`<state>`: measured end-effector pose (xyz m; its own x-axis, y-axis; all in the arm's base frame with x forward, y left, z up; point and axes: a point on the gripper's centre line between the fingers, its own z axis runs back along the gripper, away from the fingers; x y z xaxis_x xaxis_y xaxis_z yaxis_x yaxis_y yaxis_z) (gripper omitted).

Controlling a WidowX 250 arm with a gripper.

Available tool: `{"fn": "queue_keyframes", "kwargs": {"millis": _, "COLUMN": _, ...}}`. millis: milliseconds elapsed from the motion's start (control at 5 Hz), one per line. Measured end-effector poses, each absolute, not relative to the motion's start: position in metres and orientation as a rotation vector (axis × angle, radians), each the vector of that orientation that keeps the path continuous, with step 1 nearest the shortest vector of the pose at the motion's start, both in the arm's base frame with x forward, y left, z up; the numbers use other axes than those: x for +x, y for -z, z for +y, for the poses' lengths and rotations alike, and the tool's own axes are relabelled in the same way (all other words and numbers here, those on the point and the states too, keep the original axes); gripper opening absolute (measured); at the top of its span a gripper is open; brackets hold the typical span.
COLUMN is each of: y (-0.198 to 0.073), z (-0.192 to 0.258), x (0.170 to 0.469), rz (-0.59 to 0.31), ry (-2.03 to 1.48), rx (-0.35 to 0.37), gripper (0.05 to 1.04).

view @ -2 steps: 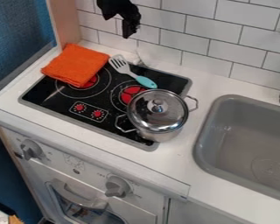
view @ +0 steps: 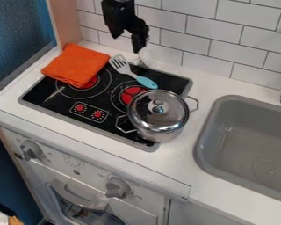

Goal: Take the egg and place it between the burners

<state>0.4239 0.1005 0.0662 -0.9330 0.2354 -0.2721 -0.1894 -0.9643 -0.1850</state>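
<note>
Gripper [view: 138, 47] is lower than in the earlier frame and slightly farther right, at the back edge of the stove [view: 52, 105] near the spatula [view: 128, 72]; towel [view: 76, 65] and pot [view: 159, 115] unchanged. Reads as an approach to the back of the stove, probably for the egg, with the placing still to do. Target area: the gap between the towel-side burner [view: 91, 82] and the pot-side burner [view: 130, 95]. Egg position: unconfirmed. A small pale shape [view: 140, 60] lies just under the gripper, beside the spatula's head (could be the egg, could be only glare or shadow on the counter). Gripper state: holding nothing; cannot tell whether it is open or closed, as it is a dark mass against the tiles. Arm cut off by the top edge; towel and pot each cover part of a burner.
</note>
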Motion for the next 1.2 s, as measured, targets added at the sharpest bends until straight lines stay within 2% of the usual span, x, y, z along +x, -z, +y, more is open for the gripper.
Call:
{"fn": "queue_keyframes", "kwargs": {"millis": 200, "y": -0.068, "z": 0.104, "x": 0.427, "rz": -0.106, "ry": -2.995, "rx": -0.47, "gripper": 1.001}}
{"fn": "queue_keyframes", "kwargs": {"millis": 600, "y": -0.043, "z": 0.091, "x": 0.445, "rz": 0.092, "ry": -3.088, "rx": -0.482, "gripper": 1.001}}
{"fn": "queue_keyframes", "kwargs": {"millis": 1000, "y": -0.017, "z": 0.088, "x": 0.459, "rz": 0.147, "ry": -3.13, "rx": -0.407, "gripper": 0.999}}
{"fn": "queue_keyframes", "kwargs": {"millis": 1200, "y": -0.011, "z": 0.086, "x": 0.463, "rz": 0.15, "ry": -3.143, "rx": -0.427, "gripper": 0.958}}
